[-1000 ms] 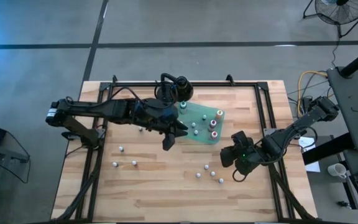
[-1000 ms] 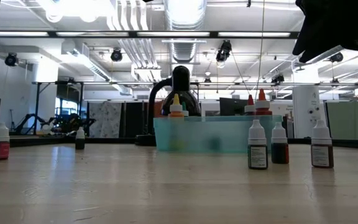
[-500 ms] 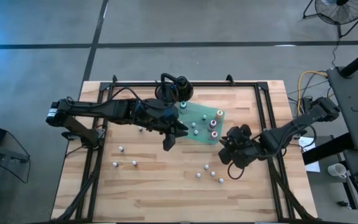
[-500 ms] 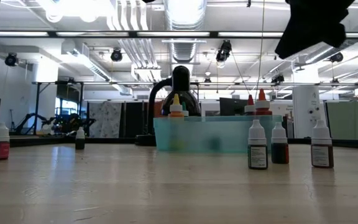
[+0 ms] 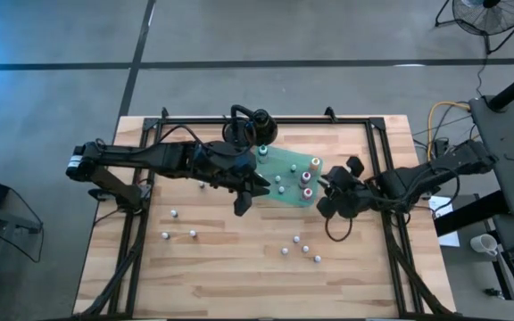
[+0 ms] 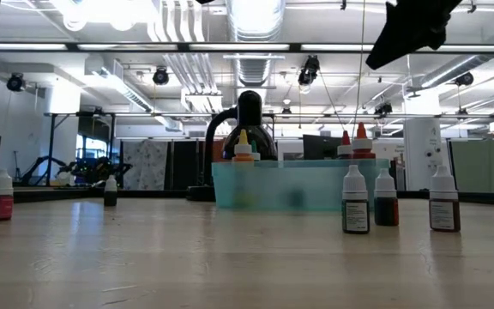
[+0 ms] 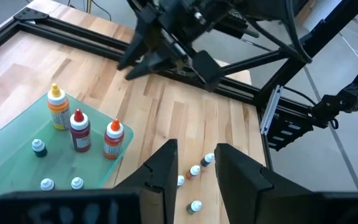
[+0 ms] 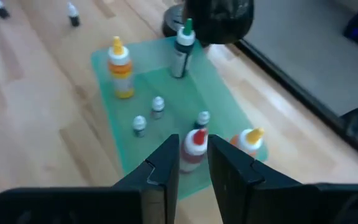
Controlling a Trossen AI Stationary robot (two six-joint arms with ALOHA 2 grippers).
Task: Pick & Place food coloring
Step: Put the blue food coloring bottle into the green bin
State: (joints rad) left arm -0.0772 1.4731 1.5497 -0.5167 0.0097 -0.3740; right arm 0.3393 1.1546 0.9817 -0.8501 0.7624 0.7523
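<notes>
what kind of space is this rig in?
Looks like an industrial lab or workshop, not a home: exposed ceiling ducts and strip lights in the low view, bare concrete floor around the wooden table, and a floor fan in one corner.

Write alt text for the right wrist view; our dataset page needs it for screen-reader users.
The right end effector, empty with its fingers slightly apart, hovers over a green translucent bin on the wooden table. In the bin stand food coloring bottles: yellow-capped, green-capped, red-capped, orange-capped, plus three small ones.
</notes>
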